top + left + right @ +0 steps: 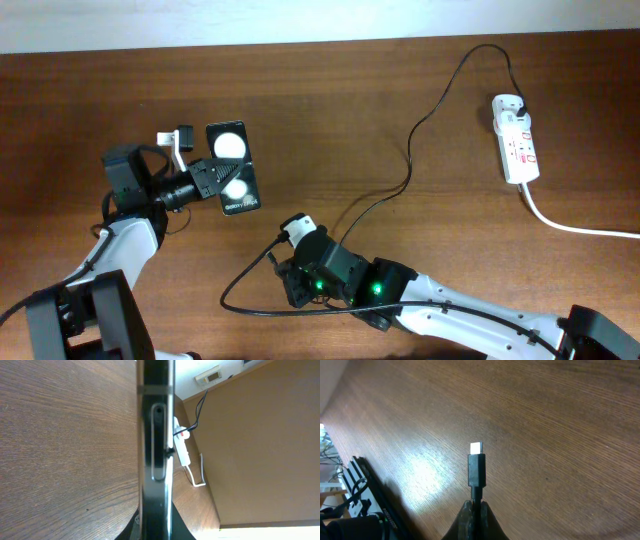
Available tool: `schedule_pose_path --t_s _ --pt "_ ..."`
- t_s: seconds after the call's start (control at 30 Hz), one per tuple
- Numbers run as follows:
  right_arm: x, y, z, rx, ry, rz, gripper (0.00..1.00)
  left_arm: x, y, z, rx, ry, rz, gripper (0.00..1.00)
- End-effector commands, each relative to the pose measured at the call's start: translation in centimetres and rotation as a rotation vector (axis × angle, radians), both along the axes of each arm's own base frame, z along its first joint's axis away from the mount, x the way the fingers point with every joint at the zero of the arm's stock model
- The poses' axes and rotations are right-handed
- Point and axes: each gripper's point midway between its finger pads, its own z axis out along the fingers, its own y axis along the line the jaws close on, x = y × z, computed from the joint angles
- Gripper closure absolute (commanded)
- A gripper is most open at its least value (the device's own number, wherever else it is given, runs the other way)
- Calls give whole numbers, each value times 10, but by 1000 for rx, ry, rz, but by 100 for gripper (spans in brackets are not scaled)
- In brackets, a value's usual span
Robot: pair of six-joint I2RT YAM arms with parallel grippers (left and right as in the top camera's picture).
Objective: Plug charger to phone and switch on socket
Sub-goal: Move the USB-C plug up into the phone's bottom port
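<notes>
Left pincer point(212, 176) is closed on the phone point(233, 167), gripping it by one long side. The phone sits over the left half of the worktop point(400, 80), roughly midway between the far and near edges. Its face with two white circular spots and small white lettering is turned upward. In the left wrist view the phone point(156, 435) is seen edge-on as a dark vertical bar; whether it touches the wood cannot be told. Right pincer point(296, 238) is near the middle of the near edge, apart from the phone and to its right. In the right wrist view that pincer point(475, 510) is closed tight on the charger point(476, 471) just behind the connector. The black connector body and its silver tip project upright beyond the fingers point(466, 519), clear of the wood and not inserted in anything. In the overhead view the charger point(410, 170) cable comes out from under the right pincer, then runs diagonally across the worktop and arcs along the far edge. It ends at a black plug seated in the far end of the socket point(516, 138). The socket lies flat by the far right corner, well apart from both pincers, red switch markings visible; switch position cannot be read. Its thick white cord point(570, 226) trails off toward the right edge.
</notes>
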Motion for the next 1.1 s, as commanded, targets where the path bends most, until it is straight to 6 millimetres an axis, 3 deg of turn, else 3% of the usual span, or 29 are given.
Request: schedule_pose_path --t_s 0.0,0.17,0.27,0.43,0.6,0.73,1.07 --pt "-1 0 -5 -17 -24 33 96 -1 0 12 11 -59 -14 100" --pt "10 13 14 67 -85 22 96 -1 0 12 11 -59 -14 100" --pt "22 11 7 61 -95 -59 96 -1 0 12 11 -59 -14 100" --pt "37 36 0 260 -128 -111 96 -1 0 12 -13 -19 -3 100" --pt "42 45 -7 299 -121 -128 96 0 0 14 -44 27 12 100" --pt "60 37 -1 298 -187 -220 96 0 0 14 -44 26 12 100" --pt "73 28 2 284 -234 -297 96 1 0 14 -78 80 27 100"
